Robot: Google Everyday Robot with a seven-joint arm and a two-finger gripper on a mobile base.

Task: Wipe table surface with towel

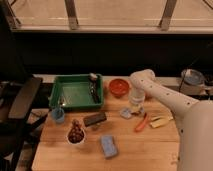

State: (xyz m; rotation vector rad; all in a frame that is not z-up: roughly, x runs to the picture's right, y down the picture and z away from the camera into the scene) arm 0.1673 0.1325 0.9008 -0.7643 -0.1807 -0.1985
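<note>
end effector (135, 109) down at the table (145, 147), right of centre, closed on the towel (129, 113). towel pressed on the wood just below the orange bowl (119, 87), left of the orange tool (141, 123) and yellow item (161, 121). green tray (75, 92) at back left, blue cup (58, 115) at its front left corner. dark block (94, 119), bowl of brown stuff (75, 135) and blue sponge (108, 146) toward the front.

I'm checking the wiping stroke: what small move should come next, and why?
Probably drag the towel sideways across the table surface. The end effector, shut, presses down at the towel beside the orange bowl, with bare wood toward the front.
</note>
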